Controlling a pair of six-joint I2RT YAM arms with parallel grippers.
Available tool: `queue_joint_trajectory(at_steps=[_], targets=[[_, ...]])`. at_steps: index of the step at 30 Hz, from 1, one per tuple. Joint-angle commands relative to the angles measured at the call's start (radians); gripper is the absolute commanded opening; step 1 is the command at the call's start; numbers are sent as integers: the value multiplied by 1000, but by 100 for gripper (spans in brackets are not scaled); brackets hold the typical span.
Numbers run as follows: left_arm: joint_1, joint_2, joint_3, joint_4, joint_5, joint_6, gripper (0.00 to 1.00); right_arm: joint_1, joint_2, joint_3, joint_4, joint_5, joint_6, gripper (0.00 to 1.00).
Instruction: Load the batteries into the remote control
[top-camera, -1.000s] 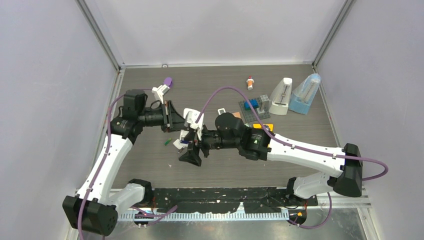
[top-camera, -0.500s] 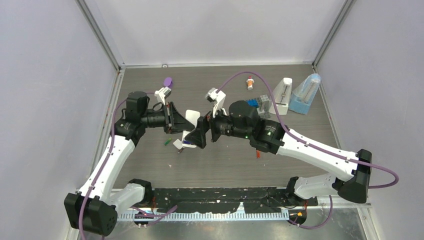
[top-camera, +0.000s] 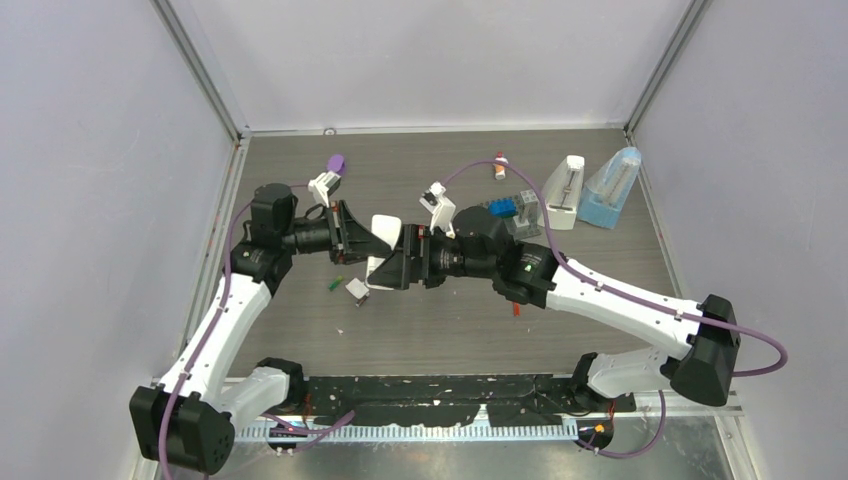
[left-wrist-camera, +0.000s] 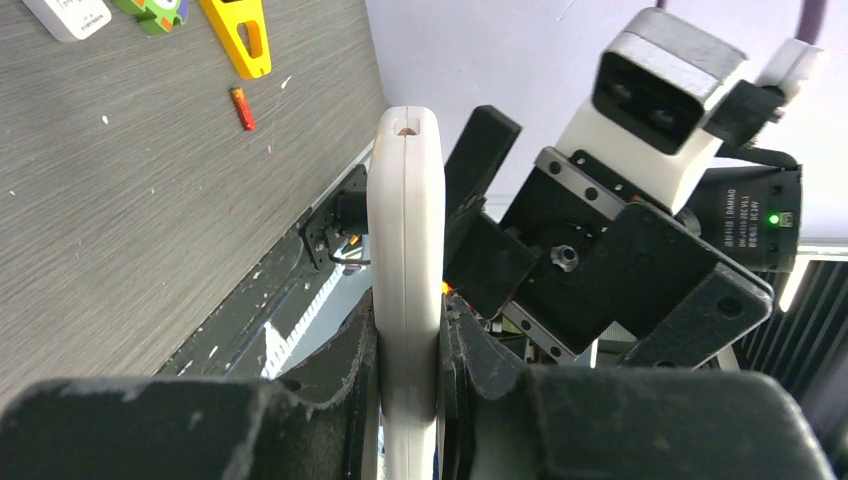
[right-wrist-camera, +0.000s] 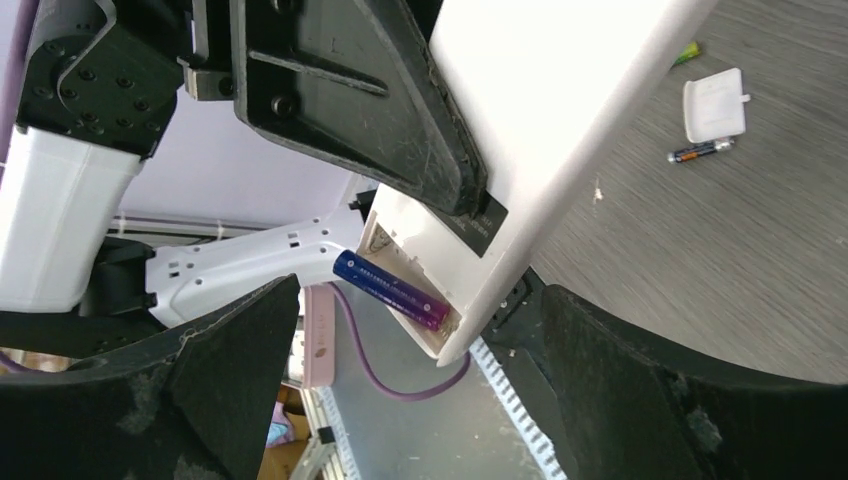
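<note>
The left claw (left-wrist-camera: 405, 350) is pressed tight on the white remote (left-wrist-camera: 405, 220), which is held edge-up above the bench (top-camera: 450, 330), apparently so that its open compartment is presented to the right claw (right-wrist-camera: 418, 300). That claw is spread wide around the remote's end, with nothing pinched. A purple battery (right-wrist-camera: 390, 290) is seen lying in the compartment. Beyond the remote, the loose cover (right-wrist-camera: 716, 104) and a dark-and-silver battery (right-wrist-camera: 700, 151) are seen on the bench, the battery probably yet to be loaded.
</note>
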Motion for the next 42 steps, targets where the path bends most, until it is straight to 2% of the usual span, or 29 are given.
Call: queue_joint_trajectory(at_steps=[1,13,16,22,24,31,42], targets=[[-4,-31,0,84,25,-34,0,4,7,-23,143,-40,115,95],[-3,-40,-7,81,18,-41,0,4,44,-22,195,-66,143,99],[-4,-38,-8,80,18,-43,0,4,44,-26,204,-72,139,94],[-4,-41,-13,76,12,-42,0,3,47,-38,224,-87,142,75],[-3,-41,-14,72,12,-43,0,4,47,-41,226,-88,142,72],[-4,-39,-15,65,7,-42,0,4,49,-46,219,-85,136,69],[-3,-41,-10,53,6,-37,0,4,48,-45,219,-89,124,55]])
